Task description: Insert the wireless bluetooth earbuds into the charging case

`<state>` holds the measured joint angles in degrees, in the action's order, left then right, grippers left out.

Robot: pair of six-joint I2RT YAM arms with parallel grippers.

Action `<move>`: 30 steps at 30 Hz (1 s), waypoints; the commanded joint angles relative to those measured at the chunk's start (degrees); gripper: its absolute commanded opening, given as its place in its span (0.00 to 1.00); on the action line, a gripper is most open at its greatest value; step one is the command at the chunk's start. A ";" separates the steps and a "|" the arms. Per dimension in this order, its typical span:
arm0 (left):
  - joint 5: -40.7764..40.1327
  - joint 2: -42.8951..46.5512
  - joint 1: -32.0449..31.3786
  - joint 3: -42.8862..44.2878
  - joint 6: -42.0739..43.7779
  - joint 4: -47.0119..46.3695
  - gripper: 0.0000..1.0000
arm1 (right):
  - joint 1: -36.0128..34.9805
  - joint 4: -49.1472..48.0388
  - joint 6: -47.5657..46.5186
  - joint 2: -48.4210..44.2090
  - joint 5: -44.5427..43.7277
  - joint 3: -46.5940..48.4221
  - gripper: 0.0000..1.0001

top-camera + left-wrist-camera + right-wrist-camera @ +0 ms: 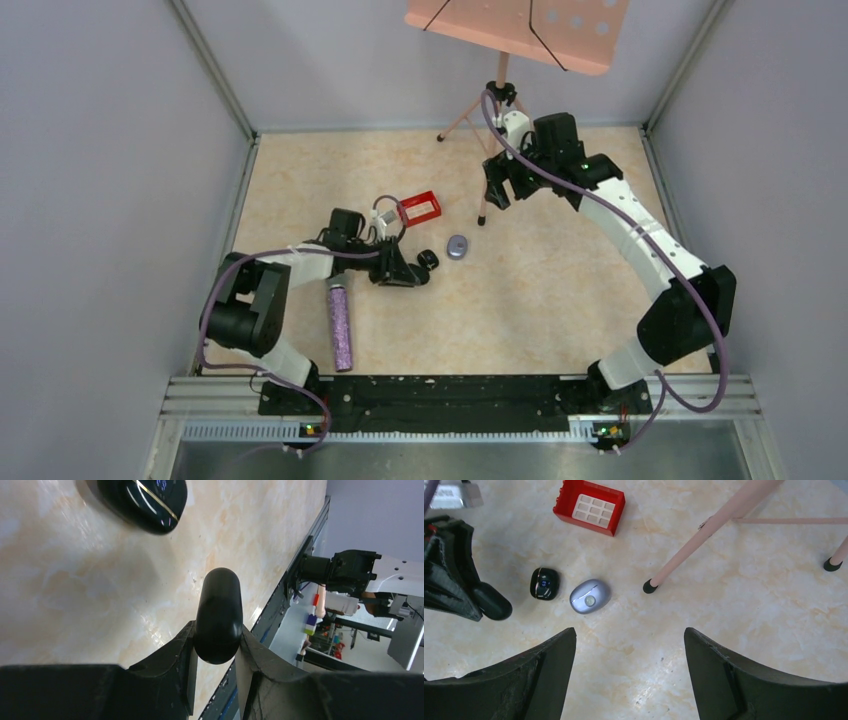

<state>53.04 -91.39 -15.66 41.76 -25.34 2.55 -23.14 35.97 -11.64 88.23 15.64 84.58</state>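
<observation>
While the left gripper [218, 635] clamps a black capsule-like object [218, 600] pointing out beyond its jaws, the black charging case [142, 502] lies just ahead; the right gripper [629, 637], wide open and empty, hangs farther off.

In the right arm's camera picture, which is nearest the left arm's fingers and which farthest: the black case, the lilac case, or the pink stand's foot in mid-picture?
1. Black case: right beside the left fingers.
2. Lilac case: just past the black one.
3. Stand's foot: farthest, mid-picture.
</observation>
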 commanded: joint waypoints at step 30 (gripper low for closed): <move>-33.51 19.05 9.94 29.01 18.20 17.42 0.99 | -0.09 -6.66 5.98 -2.80 -5.02 -0.32 0.85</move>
<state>29.39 -79.99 -7.31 67.92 -9.56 33.12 -23.14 35.77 -13.41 85.25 18.48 83.37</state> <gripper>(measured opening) 0.990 0.845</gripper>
